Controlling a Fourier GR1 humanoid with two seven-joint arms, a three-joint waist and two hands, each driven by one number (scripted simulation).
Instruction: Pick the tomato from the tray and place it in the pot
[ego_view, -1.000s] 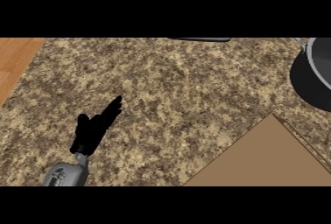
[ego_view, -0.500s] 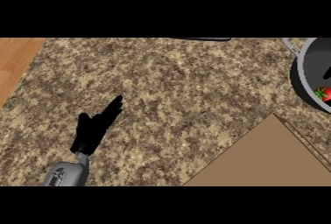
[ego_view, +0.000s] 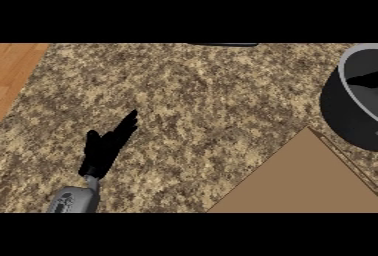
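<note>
The dark grey pot (ego_view: 341, 107) stands at the right edge, cut off by the frame. A black shape (ego_view: 367, 81) lies across its inside and looks like part of my right hand; most of it is out of view. No tomato shows anywhere. The brown tray (ego_view: 303, 182) fills the lower right corner, and the part in view holds nothing. My left hand (ego_view: 109, 144) rests open on the counter at the lower left, fingers straight and pointing up and to the right, far from both pot and tray.
The speckled granite counter (ego_view: 207, 100) spans the view. Its left edge borders an orange wooden surface (ego_view: 18, 65). A thin dark object (ego_view: 225, 44) peeks in at the far edge.
The pot has shifted, so more of it shows. A red tomato seen in the pot at the right edge half a second ago is out of sight. The left hand has not moved.
</note>
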